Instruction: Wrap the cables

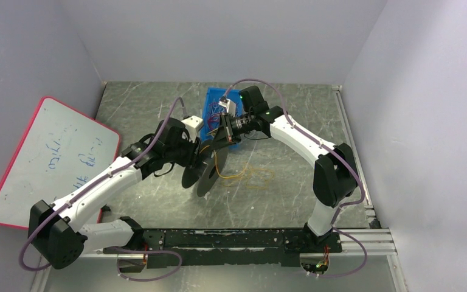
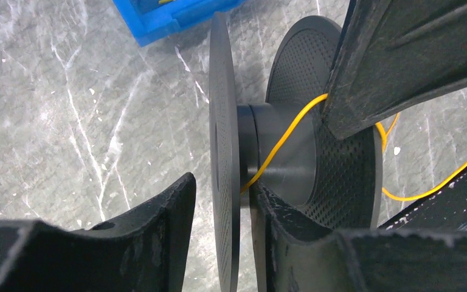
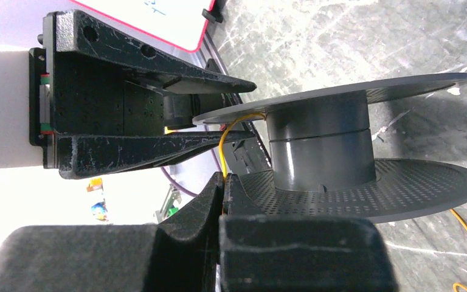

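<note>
Where the arms meet (top view): a black spool (image 1: 205,173) sits on edge at mid-table, its two discs side by side.
Left gripper, top view: the left gripper (image 1: 196,155) is at the spool's 10 o'clock, touching its near disc.
Right gripper, top view: the right gripper (image 1: 222,139) is at the spool's 1 o'clock, just above the rim.
Cables, top view: a yellow cable (image 1: 255,176) lies in loose loops on the table (image 1: 146,109) at the spool's 3 o'clock. More cables (image 1: 217,113) fill a blue bin (image 1: 213,100) at 12 o'clock.
Whiteboard, top view: a red-edged whiteboard (image 1: 48,158) leans at 9 o'clock.
Left gripper, left wrist view: the left gripper (image 2: 222,194) is closing on the spool's (image 2: 346,170) near disc, one finger to each face.
Cable, left wrist view: the yellow cable (image 2: 283,141) crosses the hub slantwise, from 7 o'clock up to a finger (image 2: 395,61) of the right gripper at 1 o'clock. It then trails off over the table toward 3 o'clock.
Bin, left wrist view: a corner of the blue bin (image 2: 170,21) shows at 11 o'clock.
Right gripper, right wrist view: the right gripper (image 3: 224,185) is pinched tight on the yellow cable (image 3: 221,149), at the hub's 8 o'clock.
Cable, right wrist view: from the pinch it rises and bends in under the upper disc.
Left gripper, right wrist view: the left gripper (image 3: 237,112) is closing on that upper disc of the spool (image 3: 319,152) at 9 o'clock.
</note>
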Robot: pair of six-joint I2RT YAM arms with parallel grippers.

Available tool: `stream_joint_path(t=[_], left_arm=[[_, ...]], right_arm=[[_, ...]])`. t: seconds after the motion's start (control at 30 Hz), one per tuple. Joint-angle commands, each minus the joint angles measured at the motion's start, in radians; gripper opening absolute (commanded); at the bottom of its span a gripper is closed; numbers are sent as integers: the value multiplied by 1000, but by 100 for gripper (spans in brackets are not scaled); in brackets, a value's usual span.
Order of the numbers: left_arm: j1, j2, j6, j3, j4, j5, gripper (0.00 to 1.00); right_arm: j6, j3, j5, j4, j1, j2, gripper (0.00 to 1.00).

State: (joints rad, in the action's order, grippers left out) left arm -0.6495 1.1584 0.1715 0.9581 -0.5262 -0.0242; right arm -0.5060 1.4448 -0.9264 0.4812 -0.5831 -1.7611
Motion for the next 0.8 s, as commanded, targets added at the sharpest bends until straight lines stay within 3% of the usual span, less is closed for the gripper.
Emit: stream_joint_path(t=[0.0, 0.27, 0.43, 0.77], left_arm=[[7, 12, -10, 21, 35, -1, 41], [7, 9, -18, 15, 42, 4, 26], [6, 14, -22, 14, 45, -3, 8], [-12, -34, -38, -2, 42, 34, 7]], right_arm=[[-40, -19, -18, -53, 13, 17, 0], [-73, -39, -28, -90, 20, 18, 0], [-84, -51, -31, -107, 20, 15, 0], [-76, -66, 42, -106, 27, 42, 0]])
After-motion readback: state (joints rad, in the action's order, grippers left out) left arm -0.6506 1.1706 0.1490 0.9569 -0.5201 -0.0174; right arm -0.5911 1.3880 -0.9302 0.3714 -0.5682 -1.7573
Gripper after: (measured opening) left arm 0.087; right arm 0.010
